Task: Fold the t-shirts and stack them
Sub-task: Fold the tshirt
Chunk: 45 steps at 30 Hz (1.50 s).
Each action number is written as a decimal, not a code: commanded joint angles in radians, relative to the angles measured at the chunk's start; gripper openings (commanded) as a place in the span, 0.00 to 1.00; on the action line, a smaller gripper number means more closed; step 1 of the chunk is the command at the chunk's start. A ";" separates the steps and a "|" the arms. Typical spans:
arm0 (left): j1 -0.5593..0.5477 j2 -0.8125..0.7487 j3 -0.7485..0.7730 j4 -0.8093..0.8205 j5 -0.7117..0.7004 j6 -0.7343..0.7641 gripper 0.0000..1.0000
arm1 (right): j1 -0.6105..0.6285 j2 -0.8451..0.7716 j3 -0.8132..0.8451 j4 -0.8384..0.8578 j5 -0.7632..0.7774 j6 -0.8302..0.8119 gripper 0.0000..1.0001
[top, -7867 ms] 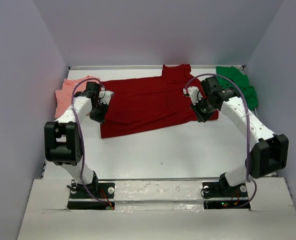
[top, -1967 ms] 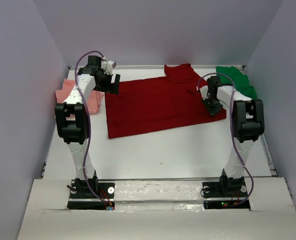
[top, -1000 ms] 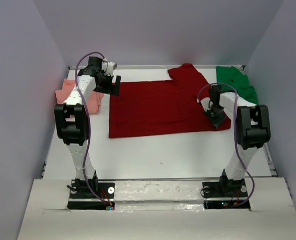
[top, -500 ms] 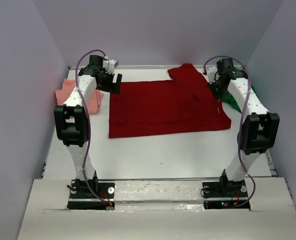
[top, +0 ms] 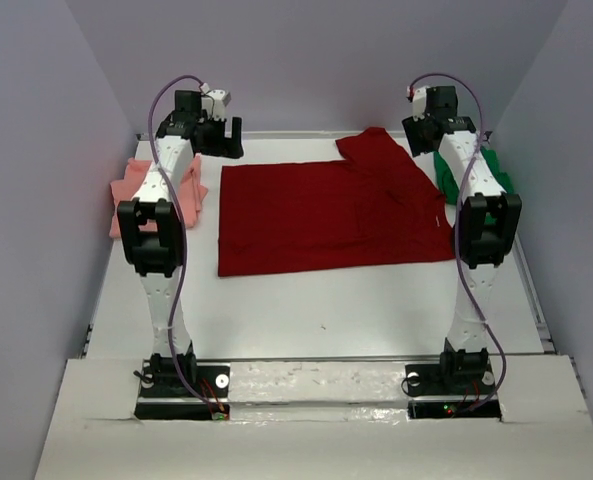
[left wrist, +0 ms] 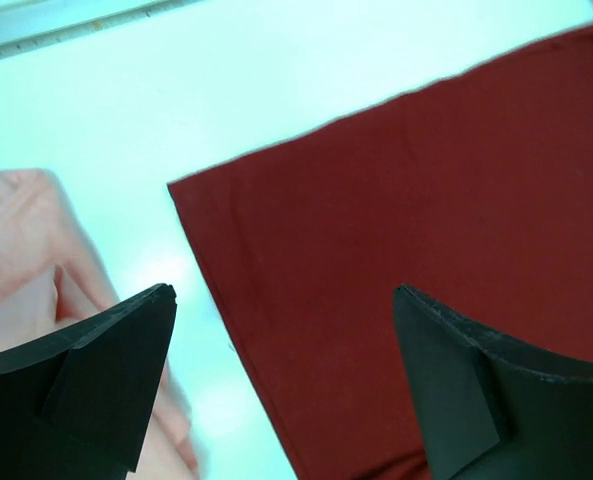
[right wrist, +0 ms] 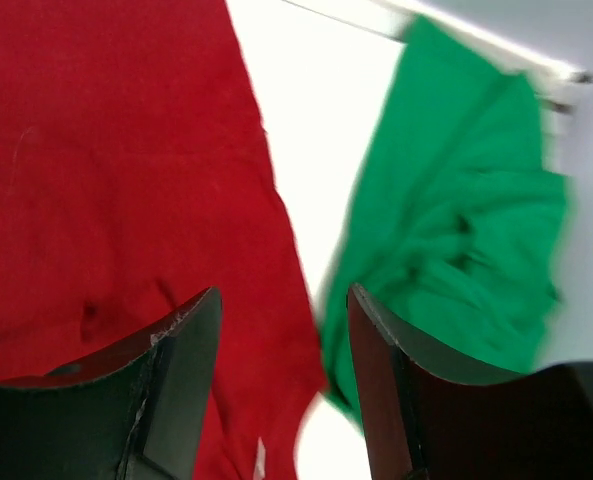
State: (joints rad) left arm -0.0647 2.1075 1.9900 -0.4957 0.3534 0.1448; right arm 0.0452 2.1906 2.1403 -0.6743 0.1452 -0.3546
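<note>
One dark red t-shirt (top: 326, 215) lies flat at the centre of the table (top: 326, 310) (long axis left to right), with the salmon pink t-shirt (top: 136, 190) at far left and the green t-shirt (right wrist: 456, 230) at far right. The left pincer (left wrist: 284, 295), open and empty, hangs over the red far-left corner; the right pincer (right wrist: 284, 300), likewise open, hangs over its right edge.

Bright, even light; top view sharp with faint soft shadows. Left wrist view: cyan tint on tabletop (left wrist: 276, 90). Right wrist view: motion blur, green t-shirt (right wrist: 456, 200) edges smeared, tabletop overexposed.
</note>
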 commanded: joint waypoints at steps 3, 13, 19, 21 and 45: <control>0.023 0.173 0.216 -0.033 -0.016 -0.057 0.99 | -0.008 0.136 0.174 0.019 -0.065 0.063 0.59; 0.023 0.302 0.328 -0.027 -0.041 -0.090 0.93 | -0.008 0.304 0.326 0.064 -0.087 0.043 0.59; 0.022 0.276 0.267 -0.023 -0.071 -0.079 0.93 | -0.039 0.394 0.395 0.119 -0.082 0.049 0.53; 0.022 0.264 0.244 -0.017 -0.086 -0.080 0.93 | -0.048 0.416 0.417 0.124 -0.082 0.051 0.52; -0.024 0.197 0.145 -0.021 -0.258 -0.008 0.95 | -0.087 0.563 0.530 0.170 -0.249 0.054 0.53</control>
State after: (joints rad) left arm -0.0692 2.4172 2.1395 -0.5201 0.1284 0.1150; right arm -0.0448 2.7464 2.6228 -0.5495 -0.0578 -0.3103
